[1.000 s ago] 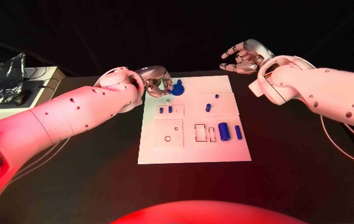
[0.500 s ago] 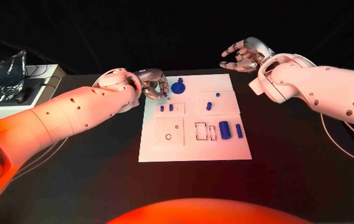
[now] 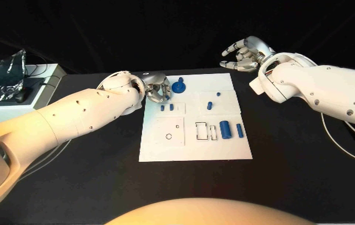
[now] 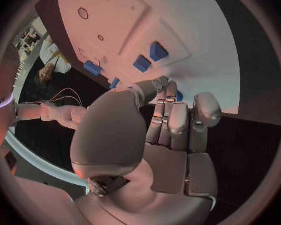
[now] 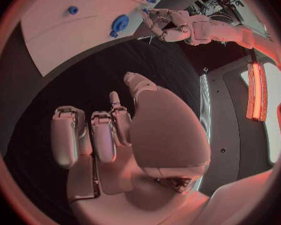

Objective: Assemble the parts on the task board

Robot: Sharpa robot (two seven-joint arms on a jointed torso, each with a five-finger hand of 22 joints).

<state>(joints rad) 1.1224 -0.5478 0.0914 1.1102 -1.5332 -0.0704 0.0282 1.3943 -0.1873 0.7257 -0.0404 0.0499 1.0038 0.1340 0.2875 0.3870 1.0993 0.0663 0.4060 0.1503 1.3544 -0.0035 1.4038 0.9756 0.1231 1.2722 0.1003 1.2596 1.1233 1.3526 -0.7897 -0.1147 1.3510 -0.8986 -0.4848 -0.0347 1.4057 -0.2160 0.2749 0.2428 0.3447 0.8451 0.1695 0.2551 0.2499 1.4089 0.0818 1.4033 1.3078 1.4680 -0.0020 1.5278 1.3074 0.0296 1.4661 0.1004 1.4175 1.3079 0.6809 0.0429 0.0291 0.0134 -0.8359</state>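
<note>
The white task board [image 3: 194,150] lies in the middle of the table. A round blue part [image 3: 178,87] stands at its far left corner. My left hand [image 3: 157,89] hovers right beside that part with its fingers curled in and most likely a small blue peg in them; the part's edge [image 4: 179,96] peeks out past the fingertips. Two short blue pegs [image 3: 166,108] sit just below, and two small pieces [image 3: 209,106] lie further right. A thick blue cylinder [image 3: 224,131] and a thinner one [image 3: 239,130] lie at the board's right. My right hand [image 3: 244,55] hangs beyond the far right corner, fingers loosely curled, empty.
A grey box [image 3: 33,83] with a crinkled foil item stands at the table's far left. A thin cable [image 3: 333,137] trails along the right side. Rectangular slots [image 3: 201,132] and a small round hole [image 3: 169,136] mark the board's near half.
My left hand has sunk slightly towards the board beside the round blue part, which stays put. The right hand has hardly moved.
</note>
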